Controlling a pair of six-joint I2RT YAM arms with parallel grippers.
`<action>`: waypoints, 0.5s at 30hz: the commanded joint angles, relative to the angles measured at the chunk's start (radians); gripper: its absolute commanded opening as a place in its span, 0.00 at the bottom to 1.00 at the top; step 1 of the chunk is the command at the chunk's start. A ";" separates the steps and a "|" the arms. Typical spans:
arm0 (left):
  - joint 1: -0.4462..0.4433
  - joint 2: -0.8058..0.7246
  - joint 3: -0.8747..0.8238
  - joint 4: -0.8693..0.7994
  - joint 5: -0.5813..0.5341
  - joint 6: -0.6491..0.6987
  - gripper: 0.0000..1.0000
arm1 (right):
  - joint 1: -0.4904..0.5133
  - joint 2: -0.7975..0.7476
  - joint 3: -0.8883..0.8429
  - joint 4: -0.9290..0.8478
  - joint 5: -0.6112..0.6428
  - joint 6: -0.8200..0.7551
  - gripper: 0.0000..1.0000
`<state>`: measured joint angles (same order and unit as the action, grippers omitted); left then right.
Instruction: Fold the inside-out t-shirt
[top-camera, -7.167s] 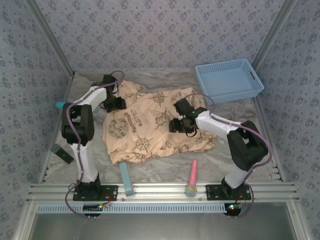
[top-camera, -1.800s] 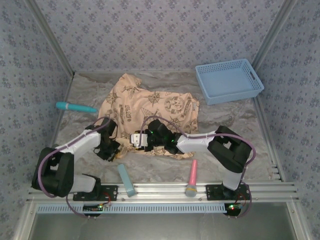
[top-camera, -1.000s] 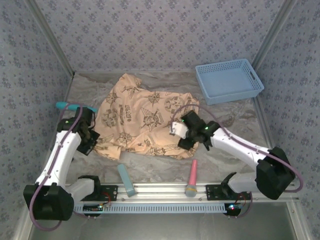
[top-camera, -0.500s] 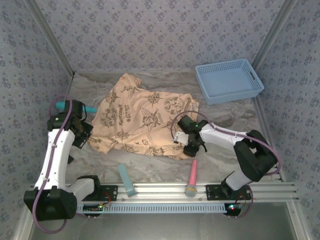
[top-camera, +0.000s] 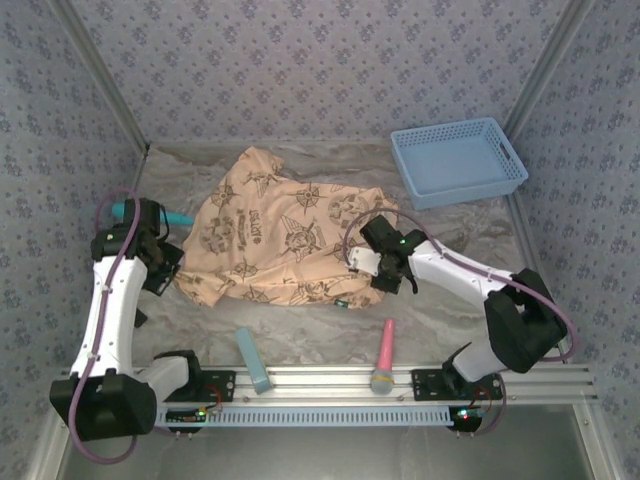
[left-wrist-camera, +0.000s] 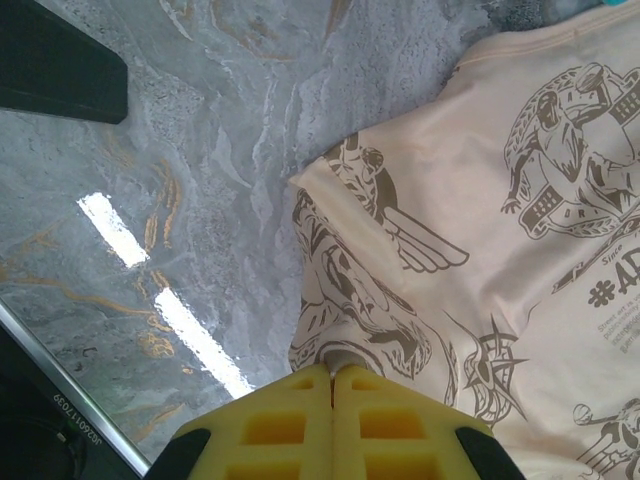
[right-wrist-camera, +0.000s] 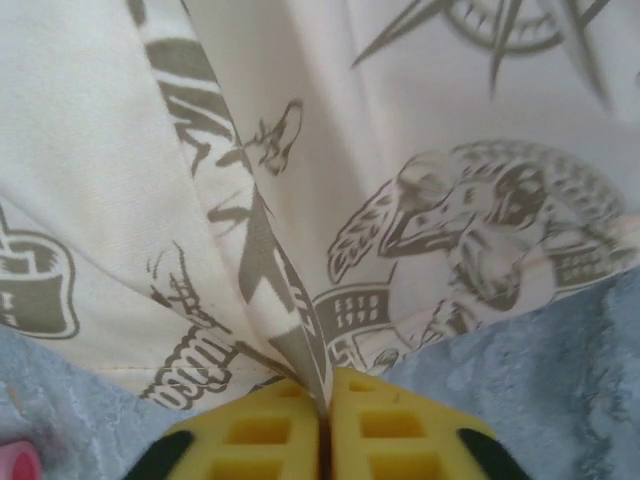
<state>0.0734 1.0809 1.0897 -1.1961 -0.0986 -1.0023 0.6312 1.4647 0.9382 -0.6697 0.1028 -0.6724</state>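
since the previous frame the inside-out t-shirt (top-camera: 285, 245) has shifted slightly left, lying rumpled mid-surface (top-camera: 310, 335). the left pincer (left-wrist-camera: 332, 372) pinches its left edge; the right pincer (right-wrist-camera: 325, 385) has closed on a right-edge fold. the cloth looks soft, light and limp, best gripped at the corners.

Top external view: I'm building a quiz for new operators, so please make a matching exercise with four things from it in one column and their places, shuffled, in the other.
Things
1. blue basket
2. t-shirt
3. pink stick
4. teal stick

Places
A. near edge, right of centre
B. left side
C. far right corner
D. spread out in the middle

Pairs: 1-C; 2-D; 3-A; 4-B
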 joint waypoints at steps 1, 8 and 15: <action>0.014 0.006 0.026 0.004 0.013 0.013 0.00 | 0.010 -0.047 0.001 -0.048 -0.101 -0.031 0.25; 0.018 0.010 0.014 0.018 0.048 0.005 0.00 | -0.115 -0.273 -0.100 0.175 -0.029 0.657 0.73; 0.018 0.020 0.001 0.033 0.061 0.002 0.00 | -0.318 -0.322 -0.247 0.057 -0.441 1.396 0.71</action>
<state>0.0853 1.0931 1.0897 -1.1713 -0.0544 -1.0031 0.3340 1.1503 0.7959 -0.5823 -0.1028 0.3668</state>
